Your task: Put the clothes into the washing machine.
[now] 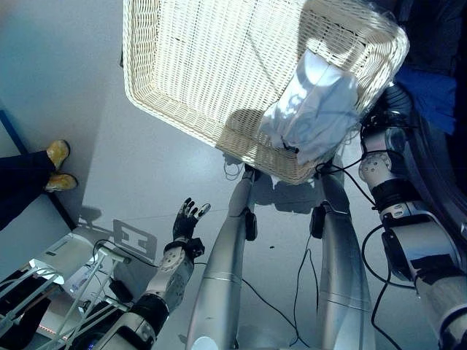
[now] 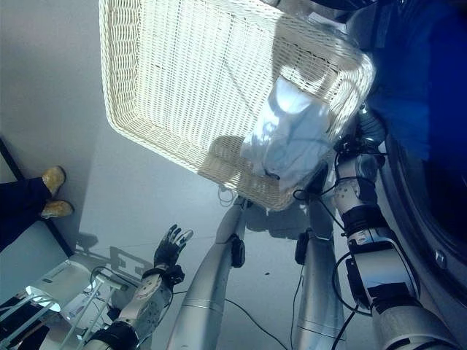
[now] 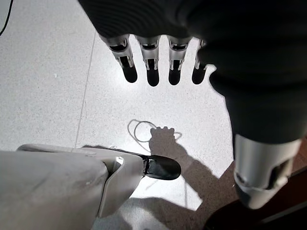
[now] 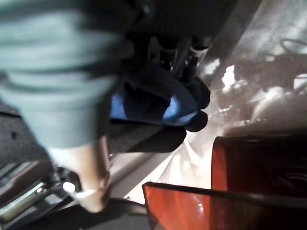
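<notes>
The right hand [image 4: 168, 81] curls round what looks like blue cloth [image 4: 177, 108], a white garment [image 1: 310, 109] lies in the wicker basket [image 1: 182, 73] just beside it, and the left hand [image 1: 186, 219] hangs spread.

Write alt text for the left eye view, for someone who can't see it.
A white wicker basket sits on a pale floor, with a white garment bunched in its corner. The robot's left hand hangs open below it, holding nothing. A person's legs and yellow shoes show at the left edge.
</notes>
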Available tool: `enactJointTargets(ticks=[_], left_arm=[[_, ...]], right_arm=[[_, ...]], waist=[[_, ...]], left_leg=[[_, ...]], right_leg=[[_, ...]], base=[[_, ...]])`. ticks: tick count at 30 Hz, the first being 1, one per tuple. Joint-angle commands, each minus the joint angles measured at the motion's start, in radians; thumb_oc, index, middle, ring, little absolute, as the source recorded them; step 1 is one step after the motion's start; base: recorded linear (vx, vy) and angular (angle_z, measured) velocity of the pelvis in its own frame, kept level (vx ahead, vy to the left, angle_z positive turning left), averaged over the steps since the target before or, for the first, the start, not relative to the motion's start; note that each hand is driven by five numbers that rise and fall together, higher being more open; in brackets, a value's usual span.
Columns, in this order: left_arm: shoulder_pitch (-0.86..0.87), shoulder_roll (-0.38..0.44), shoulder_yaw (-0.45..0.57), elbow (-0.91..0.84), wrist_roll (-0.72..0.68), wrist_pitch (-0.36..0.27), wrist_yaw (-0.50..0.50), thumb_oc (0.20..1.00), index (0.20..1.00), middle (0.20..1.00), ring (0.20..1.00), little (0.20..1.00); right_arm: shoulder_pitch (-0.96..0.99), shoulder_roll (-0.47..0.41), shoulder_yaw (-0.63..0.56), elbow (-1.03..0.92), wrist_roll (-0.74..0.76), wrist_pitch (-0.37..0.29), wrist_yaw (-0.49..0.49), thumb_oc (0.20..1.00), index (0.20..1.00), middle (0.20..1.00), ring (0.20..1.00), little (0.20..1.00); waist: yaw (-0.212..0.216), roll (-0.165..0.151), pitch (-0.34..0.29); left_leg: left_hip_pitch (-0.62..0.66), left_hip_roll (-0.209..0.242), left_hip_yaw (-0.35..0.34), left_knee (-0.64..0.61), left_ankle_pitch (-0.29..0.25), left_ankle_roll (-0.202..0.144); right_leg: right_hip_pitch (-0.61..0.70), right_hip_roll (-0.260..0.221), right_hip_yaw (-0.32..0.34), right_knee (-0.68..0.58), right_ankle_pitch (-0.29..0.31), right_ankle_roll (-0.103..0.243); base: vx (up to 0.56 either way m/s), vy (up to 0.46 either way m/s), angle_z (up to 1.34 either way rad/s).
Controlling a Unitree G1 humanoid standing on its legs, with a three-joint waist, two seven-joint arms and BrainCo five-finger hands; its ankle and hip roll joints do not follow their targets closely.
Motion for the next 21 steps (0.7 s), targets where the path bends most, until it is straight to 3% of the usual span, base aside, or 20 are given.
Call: enactJointTargets(ticks=[1, 2, 4, 5, 14, 17, 18, 19, 21], left_arm=[[0.083, 0.000, 0.022, -0.025, -0.025, -0.004, -0.018, 1.000, 1.000, 1.000, 1.000, 1.000], [0.087, -0.001, 0.023, -0.019, -0.026, -0.008, -0.024, 1.000, 1.000, 1.000, 1.000, 1.000], [0.087, -0.001, 0.023, -0.019, -0.026, -0.008, -0.024, 1.000, 1.000, 1.000, 1.000, 1.000], [0.094, -0.005, 0.019, -0.017, -0.023, -0.015, -0.028, 1.000, 1.000, 1.000, 1.000, 1.000], [0.108, -0.002, 0.016, -0.028, -0.020, -0.018, -0.023, 1.000, 1.000, 1.000, 1.000, 1.000], [0.119, 0.002, 0.026, -0.024, -0.015, -0.017, -0.025, 1.000, 1.000, 1.000, 1.000, 1.000], [0.119, 0.002, 0.026, -0.024, -0.015, -0.017, -0.025, 1.000, 1.000, 1.000, 1.000, 1.000], [0.127, 0.004, 0.031, -0.024, -0.002, -0.014, -0.023, 1.000, 1.000, 1.000, 1.000, 1.000], [0.128, 0.009, 0.036, -0.024, 0.005, -0.010, -0.023, 1.000, 1.000, 1.000, 1.000, 1.000]], right_arm=[[-0.042, -0.158, -0.016, -0.138, 0.090, -0.161, 0.032, 0.859, 0.859, 0.859, 0.859, 0.859], [-0.036, -0.153, -0.027, -0.143, 0.162, -0.172, 0.053, 0.438, 0.438, 0.438, 0.438, 0.438], [-0.036, -0.153, -0.027, -0.143, 0.162, -0.172, 0.053, 0.438, 0.438, 0.438, 0.438, 0.438], [-0.022, -0.133, -0.061, -0.159, 0.338, -0.204, 0.126, 0.200, 0.200, 0.200, 0.200, 0.200], [0.029, -0.092, -0.138, -0.275, 0.534, -0.296, 0.147, 0.200, 0.200, 0.200, 0.200, 0.200], [0.073, -0.081, -0.187, -0.326, 0.617, -0.378, 0.140, 0.200, 0.200, 0.200, 0.200, 0.200], [0.073, -0.081, -0.187, -0.326, 0.617, -0.378, 0.140, 0.200, 0.200, 0.200, 0.200, 0.200], [0.110, -0.082, -0.228, -0.357, 0.603, -0.438, 0.099, 0.200, 0.200, 0.200, 0.200, 0.200], [0.127, -0.089, -0.248, -0.366, 0.577, -0.470, 0.062, 0.200, 0.200, 0.200, 0.200, 0.200]], waist=[[-0.053, 0.159, 0.019], [-0.054, 0.158, 0.019], [-0.054, 0.158, 0.019], [-0.056, 0.159, 0.019], [-0.070, 0.145, 0.019], [-0.081, 0.129, 0.019], [-0.081, 0.129, 0.019], [-0.092, 0.117, 0.019], [-0.101, 0.108, 0.019]], left_leg=[[0.013, -0.024, 0.059, 0.020, -0.018, -0.011], [0.018, -0.025, 0.059, 0.020, -0.019, -0.011], [0.018, -0.025, 0.059, 0.020, -0.019, -0.011], [0.032, -0.026, 0.062, 0.019, -0.021, -0.009], [0.067, -0.034, 0.064, 0.012, -0.025, 0.001], [0.094, -0.036, 0.066, 0.008, -0.028, 0.008], [0.094, -0.036, 0.066, 0.008, -0.028, 0.008], [0.119, -0.037, 0.071, 0.010, -0.034, 0.011], [0.131, -0.038, 0.073, 0.013, -0.037, 0.012]], right_leg=[[0.046, 0.059, -0.023, 0.025, -0.083, 0.065], [0.052, 0.060, -0.023, 0.025, -0.085, 0.064], [0.052, 0.060, -0.023, 0.025, -0.085, 0.064], [0.065, 0.060, -0.021, 0.024, -0.087, 0.063], [0.104, 0.064, -0.017, 0.005, -0.080, 0.063], [0.137, 0.068, -0.015, -0.006, -0.074, 0.064], [0.137, 0.068, -0.015, -0.006, -0.074, 0.064], [0.165, 0.068, -0.013, -0.015, -0.068, 0.065], [0.180, 0.068, -0.012, -0.023, -0.061, 0.067]], base=[[0.00, 0.000, 0.00], [0.00, 0.000, 0.00], [0.00, 0.000, 0.00], [0.00, 0.032, 0.00], [0.00, 0.005, 0.00], [0.00, 0.000, 0.00], [-0.03, -0.009, -0.06], [-0.03, -0.009, -0.07], [-0.02, -0.011, -0.09]])
